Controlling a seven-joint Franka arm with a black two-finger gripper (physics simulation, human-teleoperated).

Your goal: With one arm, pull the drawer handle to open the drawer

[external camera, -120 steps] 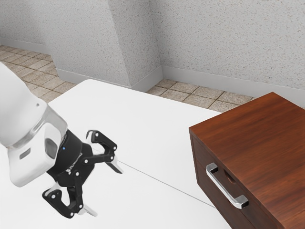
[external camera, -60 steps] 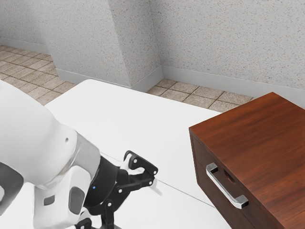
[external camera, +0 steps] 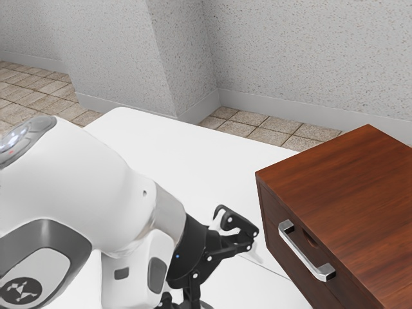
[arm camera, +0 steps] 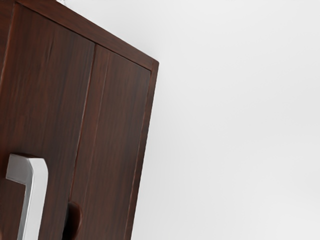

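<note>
The gripper (external camera: 222,273) has moved closer, fingers spread and empty. The drawer handle (external camera: 306,251) lies just ahead of it, its bar running across the approach.

White tabletop (external camera: 193,161): bare surface, rounded far edge; also seen past the wood in the wrist view (arm camera: 240,125). Speckled grey walls (external camera: 309,51) behind, with a projecting corner (external camera: 167,58). Pale baseboard (external camera: 290,106) along the foot. Tan tiled floor (external camera: 270,129) beyond.
</note>
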